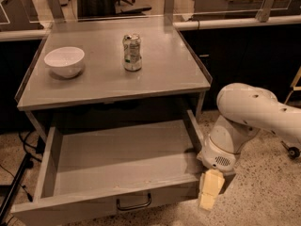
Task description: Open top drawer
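Observation:
The top drawer [117, 157] is a broad grey tray pulled far out from under the grey cabinet top [155, 81]. It is empty inside. Its front panel [80, 208] runs along the bottom edge of the view, with a small dark loop handle [134, 204] at its centre. My gripper [209, 190] hangs from the white arm [244, 112] at the drawer's front right corner, right of the handle and apart from it. The lower drawers are hidden beneath the open one.
A white bowl [64, 60] and a drinks can [132, 52] stand on the cabinet top. A dark cable and stand leg [16, 182] lie on the floor at the left. A caster wheel [293, 151] shows at the right edge. Speckled floor surrounds the arm.

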Controlling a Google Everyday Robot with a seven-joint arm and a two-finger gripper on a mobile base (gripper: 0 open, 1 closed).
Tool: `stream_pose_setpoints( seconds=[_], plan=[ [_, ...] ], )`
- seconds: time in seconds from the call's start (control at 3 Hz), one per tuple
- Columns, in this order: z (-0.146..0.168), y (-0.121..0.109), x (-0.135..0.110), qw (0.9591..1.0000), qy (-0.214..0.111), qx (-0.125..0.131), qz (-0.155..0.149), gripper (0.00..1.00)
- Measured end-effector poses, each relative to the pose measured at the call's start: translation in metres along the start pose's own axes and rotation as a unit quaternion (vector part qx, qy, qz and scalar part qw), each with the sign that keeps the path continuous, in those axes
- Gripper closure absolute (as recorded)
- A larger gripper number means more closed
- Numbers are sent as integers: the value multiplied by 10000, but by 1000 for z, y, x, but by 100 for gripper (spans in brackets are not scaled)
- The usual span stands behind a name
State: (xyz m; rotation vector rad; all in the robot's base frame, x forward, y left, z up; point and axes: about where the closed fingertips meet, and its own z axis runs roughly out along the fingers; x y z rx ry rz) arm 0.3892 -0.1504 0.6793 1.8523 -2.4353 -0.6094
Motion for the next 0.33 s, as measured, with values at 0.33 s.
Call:
stream_pose_setpoints(
  seconds=[0.33],
  plan=[
    [0, 0, 0, 10000, 0, 0, 0, 0]
  ],
)
